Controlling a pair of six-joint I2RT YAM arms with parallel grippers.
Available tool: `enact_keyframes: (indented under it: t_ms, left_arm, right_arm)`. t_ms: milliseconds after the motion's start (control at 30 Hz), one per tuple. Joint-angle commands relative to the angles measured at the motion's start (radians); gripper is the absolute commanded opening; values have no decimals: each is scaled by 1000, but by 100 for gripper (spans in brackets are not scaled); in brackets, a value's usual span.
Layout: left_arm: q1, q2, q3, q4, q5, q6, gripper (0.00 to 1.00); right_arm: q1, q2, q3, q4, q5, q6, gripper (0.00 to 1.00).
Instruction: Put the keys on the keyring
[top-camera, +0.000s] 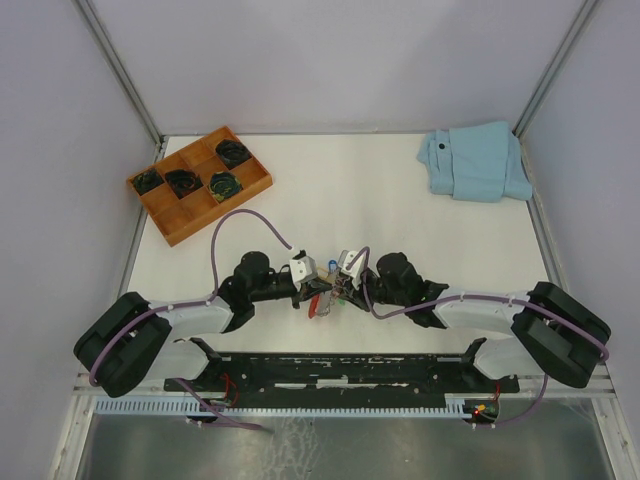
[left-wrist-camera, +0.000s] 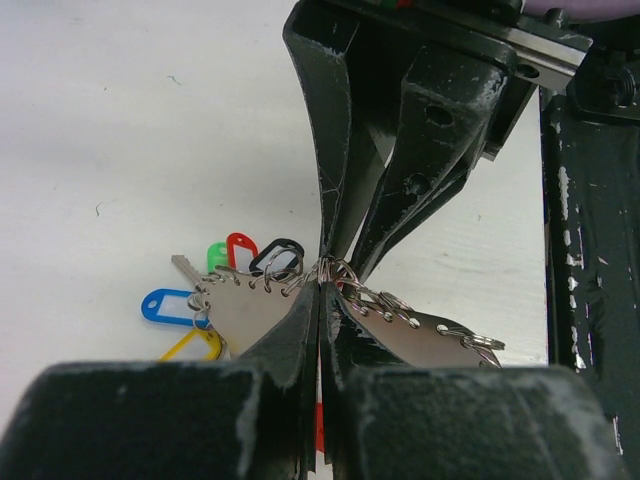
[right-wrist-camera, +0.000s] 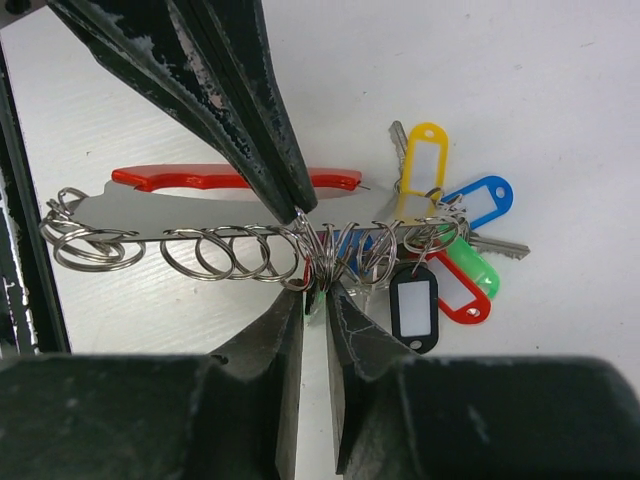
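Flanking the keyring: left end effector clamped on it, right end effector slightly parted; tray, cloth far.

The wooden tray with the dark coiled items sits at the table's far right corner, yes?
Not quite. The top external view shows the wooden tray with the dark coiled items at the table's far left corner; a folded light blue cloth lies far right.

Keyring, silver ring row with red band; red- and green-tagged keys bunched at its end
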Motion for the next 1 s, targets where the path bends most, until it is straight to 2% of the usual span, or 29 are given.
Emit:
enact_keyframes:
  t_ms: [0,333,500,567,700,967]
  left_arm:
    - [6,-10,-2,89,25,-31,3]
    - [6,-8,-2,90,21,-34,3]
    - [6,-7,-4,86,8,-31,3]
    - [7,-10,-5,86,2,-30,3]
    - [7,-18,-12,91,-17,-31,3]
    - [6,3,-12,112,-6,-44,3]
  right_arm:
    - [-1,11,13,88,7,12,23]
    - [-2,20,11,114,3,27,24]
    - [-1,-7,12,52,19,12,11]
    - [-1,-22,10,11,34,5,9]
    - [-2,-43,4,-72,38,-5,9]
    - [-2,-89,-3,-101,36,-18,10]
